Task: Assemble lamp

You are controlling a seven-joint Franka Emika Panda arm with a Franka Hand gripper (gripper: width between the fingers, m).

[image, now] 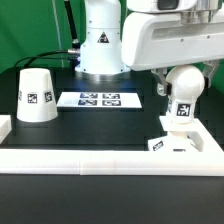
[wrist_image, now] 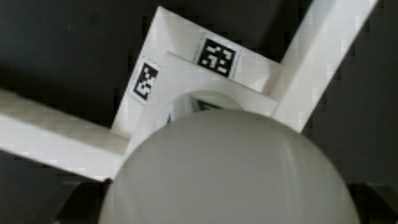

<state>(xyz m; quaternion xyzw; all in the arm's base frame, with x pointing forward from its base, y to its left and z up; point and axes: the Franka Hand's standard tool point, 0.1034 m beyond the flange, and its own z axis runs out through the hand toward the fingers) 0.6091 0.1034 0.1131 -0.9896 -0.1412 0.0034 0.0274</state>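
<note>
My gripper [image: 182, 84] is shut on the round head of the white bulb [image: 183, 104] and holds it upright, its tagged stem pointing down. The stem's end stands right over the small square base [image: 168, 144], which sits against the white front wall at the exterior view's right; I cannot tell if they touch. In the wrist view the bulb's head [wrist_image: 222, 170] fills the foreground between my dark fingers [wrist_image: 71, 205], and the tagged base [wrist_image: 192, 68] lies beyond it. The cone-shaped shade [image: 36, 97] stands upright at the exterior view's left, far from the gripper.
The marker board [image: 99, 99] lies flat on the black table between the shade and the bulb. A white wall [image: 90, 158] runs along the front edge, with a short piece at the left [image: 5, 126]. The robot's base [image: 100, 45] stands behind.
</note>
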